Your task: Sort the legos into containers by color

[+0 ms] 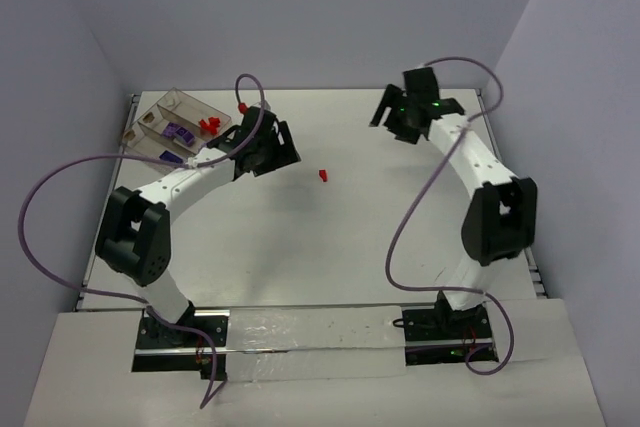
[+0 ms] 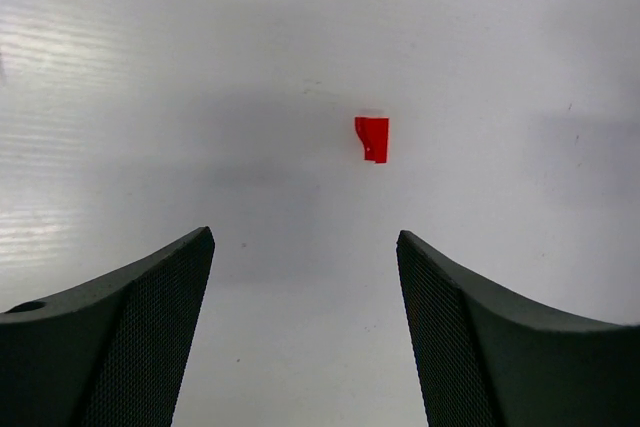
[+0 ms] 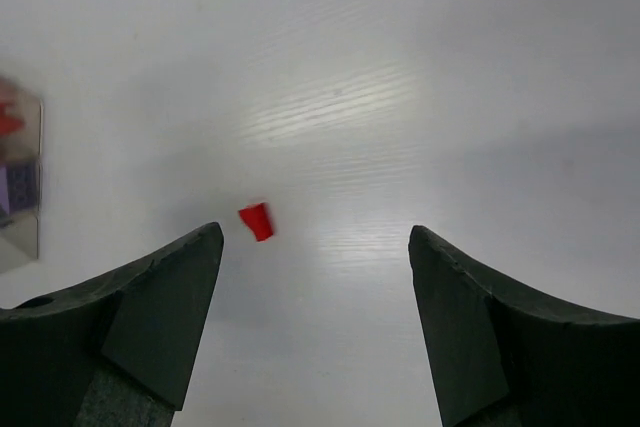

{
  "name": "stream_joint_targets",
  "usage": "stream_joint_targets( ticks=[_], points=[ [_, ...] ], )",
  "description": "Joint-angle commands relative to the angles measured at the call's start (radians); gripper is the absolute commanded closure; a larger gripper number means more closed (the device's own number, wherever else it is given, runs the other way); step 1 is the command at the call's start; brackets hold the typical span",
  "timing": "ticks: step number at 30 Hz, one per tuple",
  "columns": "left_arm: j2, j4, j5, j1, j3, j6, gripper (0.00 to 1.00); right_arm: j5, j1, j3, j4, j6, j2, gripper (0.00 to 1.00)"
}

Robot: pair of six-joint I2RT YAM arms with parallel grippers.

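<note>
One small red lego (image 1: pixel 323 175) lies alone on the white table; it shows in the left wrist view (image 2: pixel 372 138) and the right wrist view (image 3: pixel 256 221). The clear tray (image 1: pixel 150 115) stands at the far left, with red legos (image 1: pixel 209 125) in one compartment and purple legos (image 1: pixel 178 132) in others; its edge shows in the right wrist view (image 3: pixel 20 197). My left gripper (image 1: pixel 275 152) is open and empty, between tray and loose lego, which lies ahead of its fingers (image 2: pixel 305 237). My right gripper (image 1: pixel 398 117) is open and empty at the far right (image 3: pixel 315 232).
The table's far edge meets the back wall just behind the tray and right gripper. Purple cables loop beside both arms. A side wall stands close on the left.
</note>
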Motion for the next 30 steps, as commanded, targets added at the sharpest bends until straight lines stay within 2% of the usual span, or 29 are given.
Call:
stream_joint_targets(
  ticks=[1,4,7,13,16,21,24,28,29,30],
  points=[
    [0.102,-0.027,-0.028,-0.074,0.133,0.013,0.18,0.06,-0.092,-0.18,0.017,-0.031,-0.181,0.17],
    [0.171,-0.05,-0.048,-0.119,0.201,-0.017,0.12,0.063,-0.114,-0.29,0.037,-0.027,-0.246,0.17],
    [0.244,-0.091,-0.084,-0.165,0.284,-0.035,0.08,0.041,-0.115,-0.333,0.052,-0.02,-0.284,0.16],
    [0.486,-0.309,-0.186,-0.213,0.6,-0.051,0.09,-0.042,-0.1,-0.378,0.067,-0.002,-0.353,0.15],
    [0.548,-0.339,-0.226,-0.226,0.656,-0.053,0.11,-0.04,-0.095,-0.384,0.062,-0.005,-0.37,0.15],
    [0.622,-0.387,-0.3,-0.241,0.738,-0.054,0.2,-0.049,-0.097,-0.407,0.064,-0.003,-0.397,0.15],
    [0.637,-0.373,-0.292,-0.242,0.73,-0.046,0.22,-0.065,-0.094,-0.416,0.072,0.001,-0.402,0.15],
    [0.658,-0.368,-0.299,-0.244,0.727,-0.039,0.3,-0.074,-0.094,-0.418,0.076,0.002,-0.402,0.15],
    [0.668,-0.371,-0.302,-0.244,0.732,-0.039,0.32,-0.074,-0.094,-0.416,0.076,0.0,-0.4,0.15],
    [0.676,-0.373,-0.305,-0.244,0.732,-0.035,0.39,-0.075,-0.094,-0.415,0.076,0.0,-0.4,0.15]
  ],
)
